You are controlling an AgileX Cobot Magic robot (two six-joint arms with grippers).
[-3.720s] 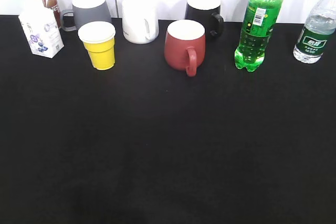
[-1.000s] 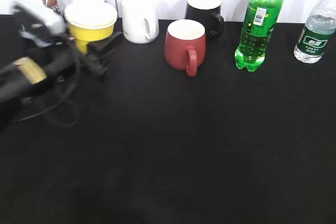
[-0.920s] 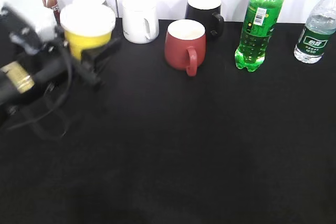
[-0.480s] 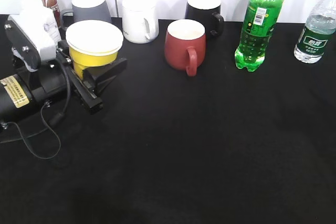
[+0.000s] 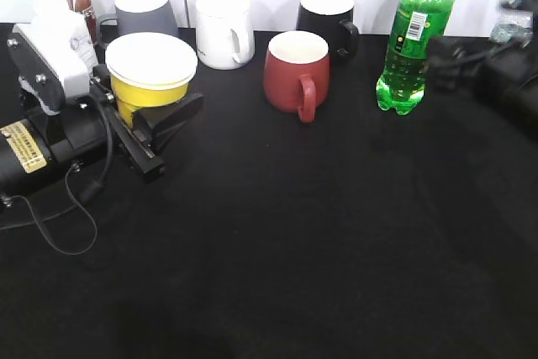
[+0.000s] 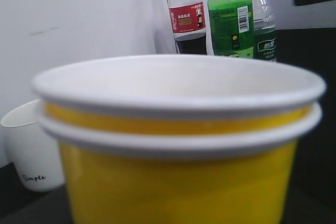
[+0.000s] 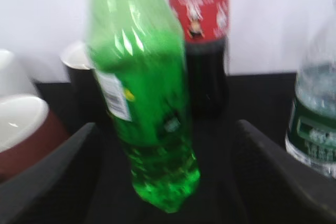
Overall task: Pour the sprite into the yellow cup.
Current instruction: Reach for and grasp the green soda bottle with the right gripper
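A: Where is the yellow cup (image 5: 151, 71) in relation to the left end effector (image 5: 155, 124)?

B: Right between its fingers. The left end effector is clenched on the yellow cup, gripping the lower body while the white rim stands above the fingers. The cup is upright, and in the left wrist view it (image 6: 178, 140) fills nearly the whole picture.

A: And the sprite (image 5: 413, 35)?

B: It stands upright on the desk (image 5: 294, 241), well apart from the left end effector and beyond the red mug (image 5: 294, 73). The right end effector (image 7: 163, 182) is near it, with its fingers spread wide and released. In the right wrist view the sprite (image 7: 144, 103) sits between the two dark fingers (image 7: 47, 171), closer to the left one, touching neither.

A: What is around the sprite there?

B: A cola bottle (image 7: 202, 45) just behind it, a water bottle (image 7: 315, 124) past the right finger, and the red mug (image 7: 23, 135) past the left one.
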